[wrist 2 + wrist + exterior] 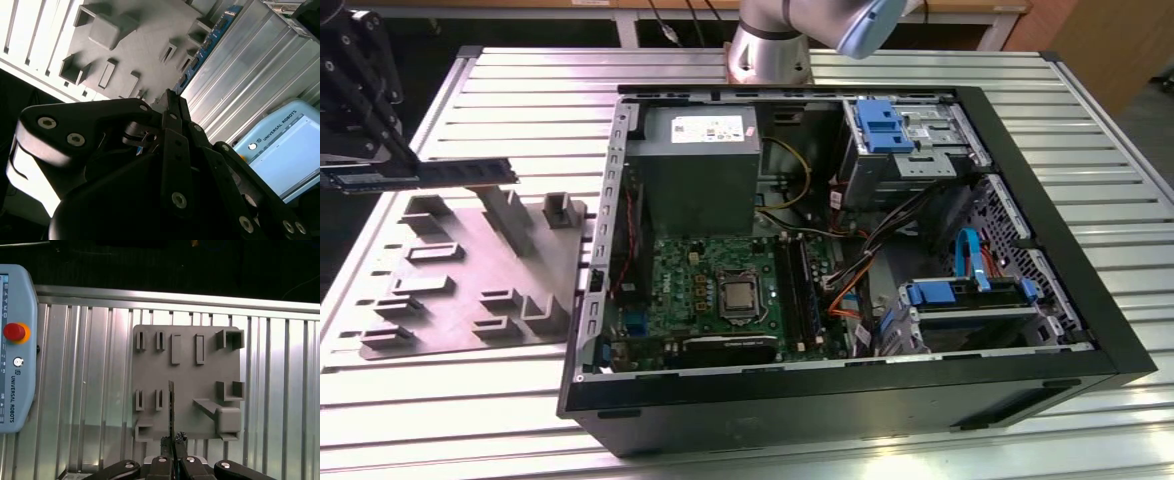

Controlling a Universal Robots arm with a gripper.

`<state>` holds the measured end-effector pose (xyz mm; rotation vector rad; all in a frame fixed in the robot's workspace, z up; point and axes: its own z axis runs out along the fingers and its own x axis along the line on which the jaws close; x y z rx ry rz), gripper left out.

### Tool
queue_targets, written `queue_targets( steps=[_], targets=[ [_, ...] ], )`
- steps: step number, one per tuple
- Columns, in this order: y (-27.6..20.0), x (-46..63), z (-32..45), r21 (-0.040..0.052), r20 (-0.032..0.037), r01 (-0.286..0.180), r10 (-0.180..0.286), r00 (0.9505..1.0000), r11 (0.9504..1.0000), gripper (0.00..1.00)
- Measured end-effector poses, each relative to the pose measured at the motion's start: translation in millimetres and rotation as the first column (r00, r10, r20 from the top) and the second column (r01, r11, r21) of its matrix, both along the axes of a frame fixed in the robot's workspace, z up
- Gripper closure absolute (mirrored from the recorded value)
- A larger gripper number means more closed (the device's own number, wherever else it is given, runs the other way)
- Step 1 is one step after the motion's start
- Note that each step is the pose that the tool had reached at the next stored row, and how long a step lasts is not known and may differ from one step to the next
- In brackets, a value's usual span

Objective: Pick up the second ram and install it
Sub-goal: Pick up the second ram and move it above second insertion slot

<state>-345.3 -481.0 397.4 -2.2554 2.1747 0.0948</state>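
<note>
Second ram point(447, 172) is clamped between the gripper's fingers point(181, 437), which are closed tight near the middle of it. In the first wrist view the gripper point(173, 441) holds the stick edge-on, so it reads as a thin dark line point(171, 405). In the second wrist view its blue-green board point(207, 45) runs away from the black linkage.

In the exterior view the gripper point(358, 168) sits at the exterior view's left, with the stick level and pointing toward the exterior view's right. It hangs above the grey moulded fixture point(467, 290) and appears clear of the upright posts. The fixture lies flat on the slatted aluminium table point(761, 65). A pale blue teach pendant point(15, 350) rests on the same table, apart from the fixture.

Just beside the fixture, toward the exterior view's right, stands the open computer case point(854, 385). Inside it are the grey power supply point(700, 150) and the green motherboard point(700, 270), with long dark memory slots point(797, 290) beside the processor point(738, 293).

As a judgement, the pick-up looks done: the stick is gripped and off its holder. The install is not yet done, since the stick is well apart from the slots. From this angle it is hard to tell whether another stick already sits in one of them.
</note>
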Motion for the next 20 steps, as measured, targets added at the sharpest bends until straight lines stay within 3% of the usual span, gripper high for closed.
queue_targets(
  steps=[20],
  targets=[
    [0.0,12.2,0.0,0.0,0.0,0.0,0.0,1.0,1.0,0.87]
  ],
)
